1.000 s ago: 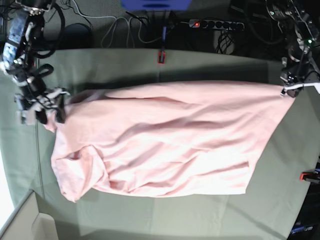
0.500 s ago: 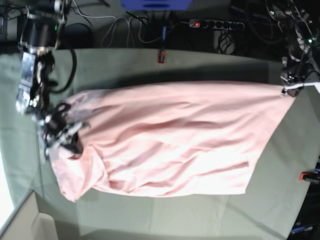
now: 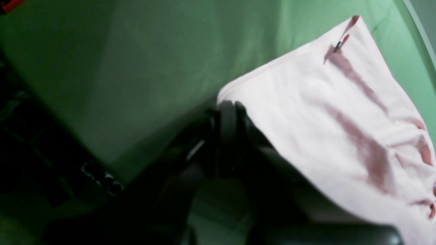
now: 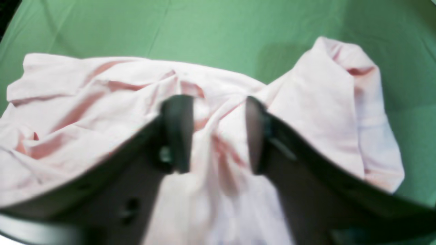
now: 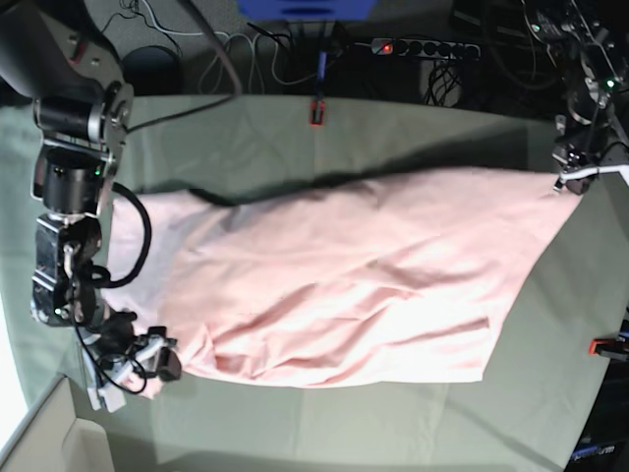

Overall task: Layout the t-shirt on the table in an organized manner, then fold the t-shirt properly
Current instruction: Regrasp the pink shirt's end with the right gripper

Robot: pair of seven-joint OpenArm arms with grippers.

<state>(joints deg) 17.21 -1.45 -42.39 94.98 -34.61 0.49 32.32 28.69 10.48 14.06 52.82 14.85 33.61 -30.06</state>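
Right pincer [image 4: 213, 134] jaws apart, hovering over bunched cloth at the sleeve end of the shirt [image 5: 364, 275], nothing gripped. Left pincer [image 3: 227, 112] clamped on the shirt's hem corner, at the counter [image 5: 295, 423] edge opposite the sleeve end. Shirt lies lengthwise across the counter middle, back side up as far as I can tell, hem end fairly flat, sleeve end crumpled near the right pincer. Step in hand looks like spreading. Suggest: right pincer drops onto a single fold at the shoulder, not the whole bunch, closes, then pulls away from the left pincer, low over the counter. Left holds firm as anchor. Risk: grabbing two layers keeps the sleeve tucked under.
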